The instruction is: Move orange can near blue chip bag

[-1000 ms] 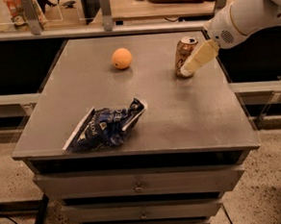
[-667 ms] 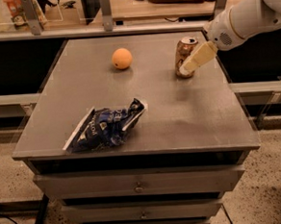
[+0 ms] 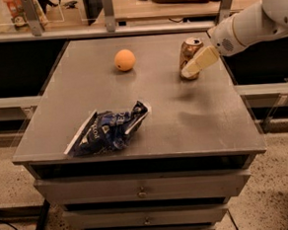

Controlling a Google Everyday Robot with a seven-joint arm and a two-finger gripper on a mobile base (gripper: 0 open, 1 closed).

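Note:
The orange can [image 3: 188, 52] is at the far right of the grey table [image 3: 184, 119], standing upright. My gripper [image 3: 196, 66] comes in from the right on a white arm [image 3: 256, 22]. A pale finger [image 3: 202, 61] lies across the can's right side and the gripper is open. The other finger is hidden behind the can. The blue chip bag [image 3: 108, 130] lies crumpled near the table's front left, well apart from the can.
A round orange fruit [image 3: 124, 60] sits at the far middle of the table. Drawers [image 3: 142, 191] run below the table's front edge. A rail and shelves stand behind the table. The floor drops away on both sides.
Almost nothing has changed. The open gripper is still moving down at the can at the far right, and the bag and the fruit have not moved.

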